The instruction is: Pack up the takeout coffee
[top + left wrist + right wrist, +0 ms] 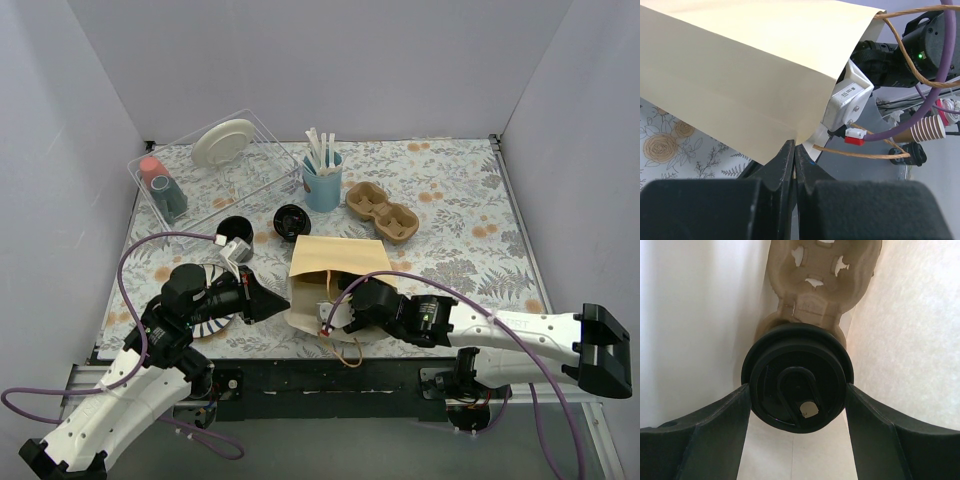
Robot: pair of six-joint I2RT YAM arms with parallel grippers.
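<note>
Spanning the space beneath both arms, the floral-covered table (455,235) is bearing every item listed.

Brown paper bag (335,262): lying on its side just ahead of both tools, mouth facing them. The left gripper (794,150) is pinching the edge of that mouth, its fingers pressed together on the paper and, it seems, holding the bag open.

Pulp cup carrier (822,275): lying beyond the right fingertips, deeper inside the bag.

Takeout coffee (797,375): sitting inside the bag between the fingers of the right gripper (797,395), which is clamping it wide across the black sip lid. The lid is facing back toward the wrist. Whether the cup is touching the carrier cannot be told.

Progress, as judged: packing is running well along, with the cup already inside the bag. Seating it, letting go, backing the right arm out and freeing the bag's edge are remaining.
</note>
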